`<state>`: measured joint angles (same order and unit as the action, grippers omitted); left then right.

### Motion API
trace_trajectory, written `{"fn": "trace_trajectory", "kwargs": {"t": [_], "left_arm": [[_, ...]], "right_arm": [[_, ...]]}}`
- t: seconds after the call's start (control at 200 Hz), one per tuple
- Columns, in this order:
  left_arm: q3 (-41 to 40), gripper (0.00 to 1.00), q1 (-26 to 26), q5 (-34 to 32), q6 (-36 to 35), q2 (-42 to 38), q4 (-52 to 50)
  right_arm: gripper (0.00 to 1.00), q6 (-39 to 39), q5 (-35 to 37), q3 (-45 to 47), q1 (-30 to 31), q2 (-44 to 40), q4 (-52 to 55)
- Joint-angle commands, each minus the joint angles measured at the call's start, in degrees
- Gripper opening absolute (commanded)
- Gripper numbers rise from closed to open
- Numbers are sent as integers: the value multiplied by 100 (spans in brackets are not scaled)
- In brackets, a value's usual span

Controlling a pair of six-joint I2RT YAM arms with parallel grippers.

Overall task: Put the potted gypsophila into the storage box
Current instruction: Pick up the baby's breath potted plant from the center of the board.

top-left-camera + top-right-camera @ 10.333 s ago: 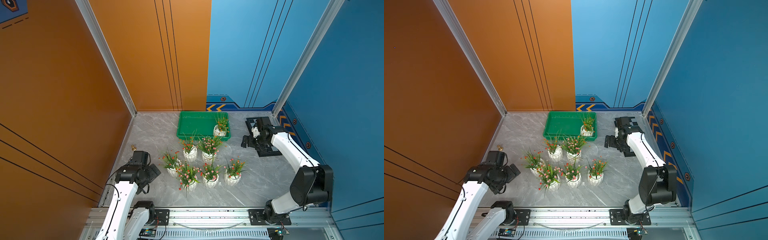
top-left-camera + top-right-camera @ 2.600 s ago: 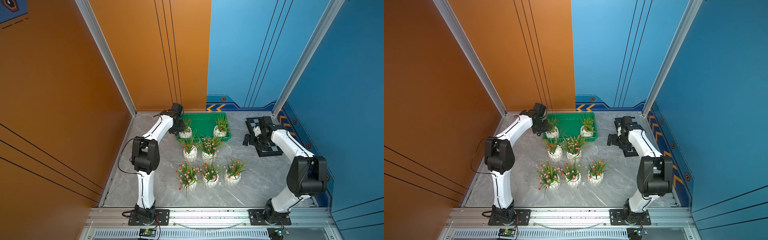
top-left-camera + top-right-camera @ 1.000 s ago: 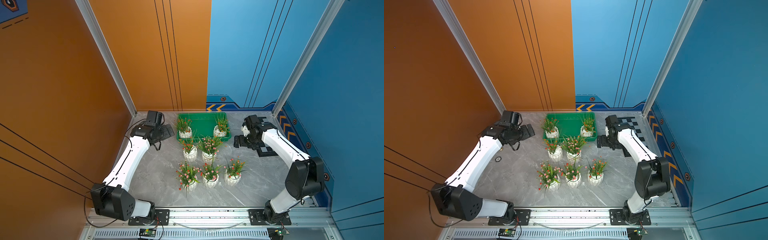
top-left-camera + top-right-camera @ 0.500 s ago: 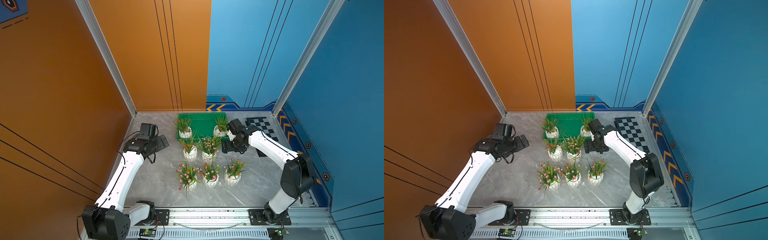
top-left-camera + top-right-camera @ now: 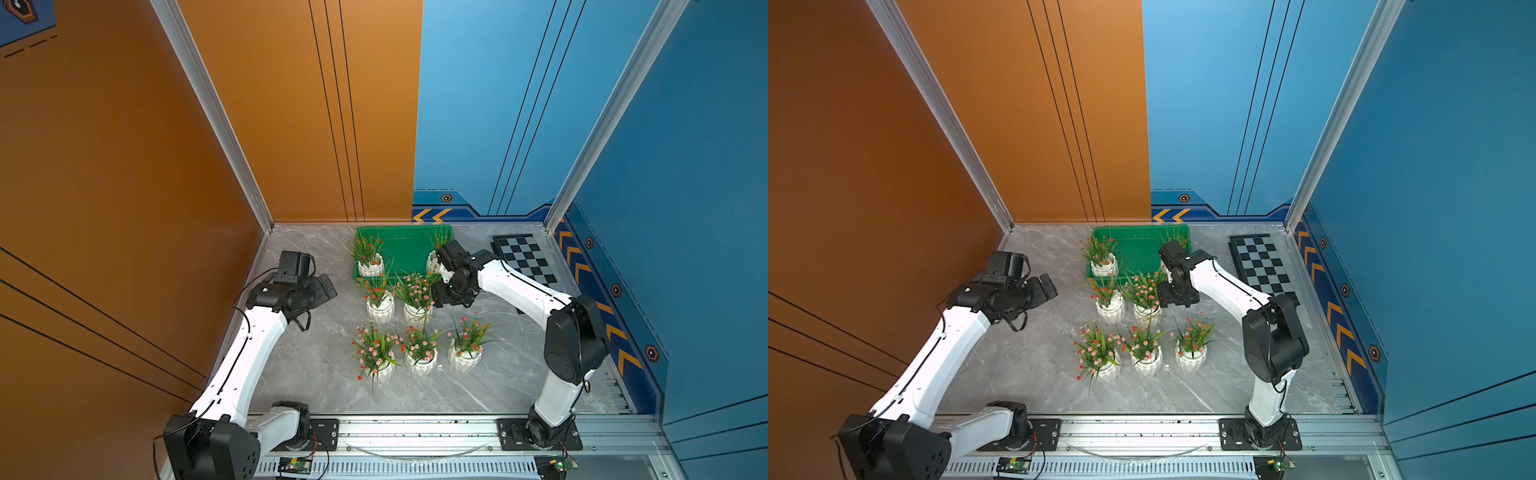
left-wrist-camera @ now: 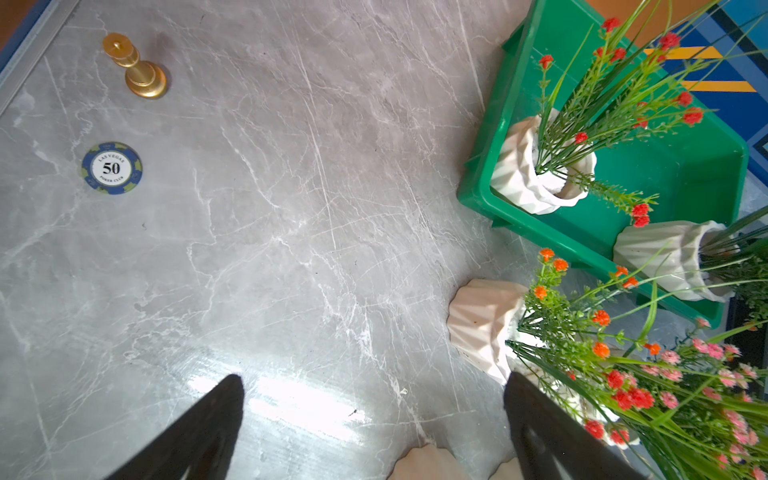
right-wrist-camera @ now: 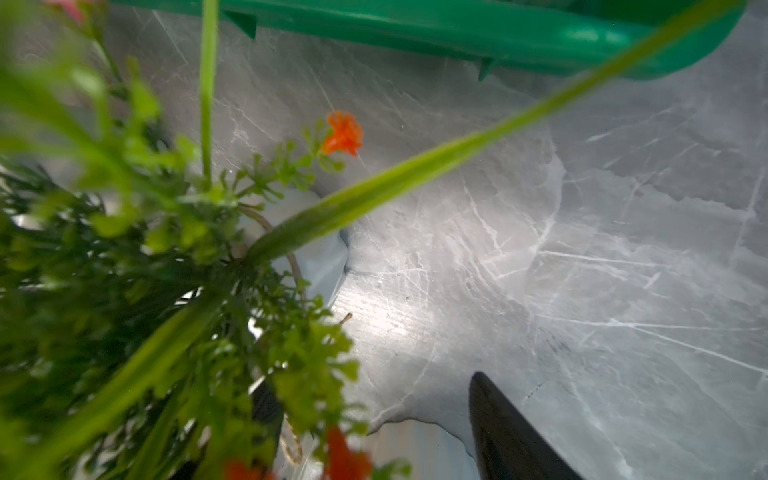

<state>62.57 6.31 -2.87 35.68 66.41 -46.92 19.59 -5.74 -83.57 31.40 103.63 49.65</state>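
The right arm has swung from the chequered board to a pink-blossomed pot; whether the right jaws grip it cannot be told. The left jaws gape wide. Two potted gypsophila stand in the storage box, five on the table.

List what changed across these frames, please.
The left pincer carried one white ribbed pot of red-blossomed sprigs from the grey marble table into the green plastic tray, released it and pulled back, open. The right pincer swung from the black-and-white chequered board to the pink-blossomed pot. Other pots unmoved.
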Motion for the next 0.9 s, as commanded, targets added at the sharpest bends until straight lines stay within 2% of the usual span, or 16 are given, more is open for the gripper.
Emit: {"fn": "trace_trajectory", "kwargs": {"t": [0.0, 0.29, 0.38, 0.896], "left_arm": [[-63, 98, -52, 82, 54, -76, -40], [-72, 98, -59, 79, 44, -60, -39], [-78, 98, -59, 85, 45, -50, -46], [-64, 98, -90, 107, 25, 1, -41]], "right_arm": [[71, 99, 63, -195, 76, 73, -61], [70, 115, 39, -214, 160, 180, -96], [66, 123, 12, -223, 189, 240, -113], [54, 133, -59, -366, 297, 556, -201]]}}
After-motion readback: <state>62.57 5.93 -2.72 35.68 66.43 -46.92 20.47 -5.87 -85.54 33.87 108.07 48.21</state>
